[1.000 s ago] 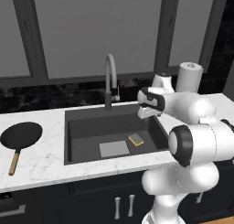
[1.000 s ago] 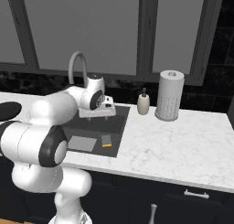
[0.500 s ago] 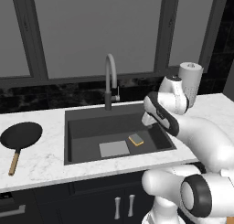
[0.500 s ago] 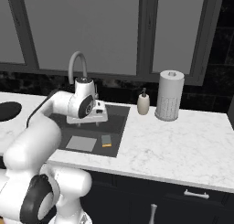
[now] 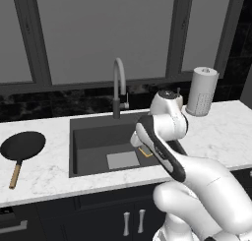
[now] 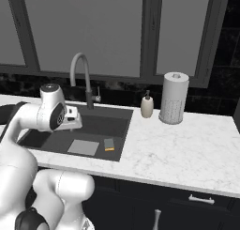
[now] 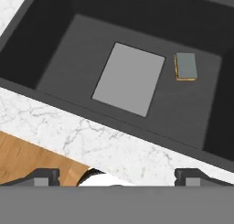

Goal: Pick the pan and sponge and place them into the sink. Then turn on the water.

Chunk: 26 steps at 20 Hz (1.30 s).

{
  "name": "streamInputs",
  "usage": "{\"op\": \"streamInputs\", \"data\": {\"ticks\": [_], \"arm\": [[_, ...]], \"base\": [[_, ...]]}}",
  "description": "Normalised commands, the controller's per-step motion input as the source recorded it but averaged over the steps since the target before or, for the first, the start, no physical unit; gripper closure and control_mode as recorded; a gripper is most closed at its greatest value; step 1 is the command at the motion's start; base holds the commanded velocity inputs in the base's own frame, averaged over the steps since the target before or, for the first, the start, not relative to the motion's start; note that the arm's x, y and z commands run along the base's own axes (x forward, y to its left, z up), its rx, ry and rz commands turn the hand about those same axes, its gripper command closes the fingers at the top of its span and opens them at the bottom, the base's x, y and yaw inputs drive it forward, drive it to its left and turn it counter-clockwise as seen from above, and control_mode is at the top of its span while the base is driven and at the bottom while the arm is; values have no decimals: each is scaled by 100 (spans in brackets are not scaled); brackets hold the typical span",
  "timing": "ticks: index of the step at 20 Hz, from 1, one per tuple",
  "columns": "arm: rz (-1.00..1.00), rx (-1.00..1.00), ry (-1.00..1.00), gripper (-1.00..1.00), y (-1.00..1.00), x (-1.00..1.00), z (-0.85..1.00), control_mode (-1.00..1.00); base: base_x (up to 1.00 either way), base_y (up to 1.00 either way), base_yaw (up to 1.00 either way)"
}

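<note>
The black pan [image 5: 22, 146] with its wooden handle lies on the counter left of the sink [image 5: 93, 135], far from my hand. The yellow sponge [image 7: 186, 66], grey face up, rests on the sink floor beside the pale drain plate [image 7: 129, 79]; it also shows as the sponge [image 6: 109, 144] and, partly behind my arm, the sponge [image 5: 144, 151]. My gripper [image 7: 118, 177] hangs above the sink's front rim, open, with nothing between its fingers. The arched faucet [image 5: 118, 87] stands behind the basin, and no water runs.
A paper towel roll [image 6: 173, 98] and a soap bottle [image 6: 147, 105] stand on the counter right of the sink. The marble front edge [image 7: 91, 136] runs below my hand, with wooden floor [image 7: 27, 159] beyond it. Dark windows back the counter.
My arm has swung round and the hand has come down and forward, from the sink's back right to above its front rim. The fingers stayed open. Pan and sponge have not moved.
</note>
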Motion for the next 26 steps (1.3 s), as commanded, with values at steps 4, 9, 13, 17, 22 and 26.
{"op": "streamInputs", "data": {"ticks": [4, 9, 13, 17, 22, 26], "arm": [[0, 0, 0, -100, 100, -27, 28, -100], [0, 0, 0, -100, 100, -13, 28, -100], [2, 0, 2, -100, 100, -9, 24, -100], [5, 0, 2, -100, 100, 0, 5, -100], [7, 0, 2, -100, 100, 0, 0, -100], [10, 3, 1, -100, 97, 8, -32, -100]], "base": [[0, 0, 0], [0, 0, 0], [0, 0, 0], [0, 0, 0], [0, 0, 0], [0, 0, 0]]}}
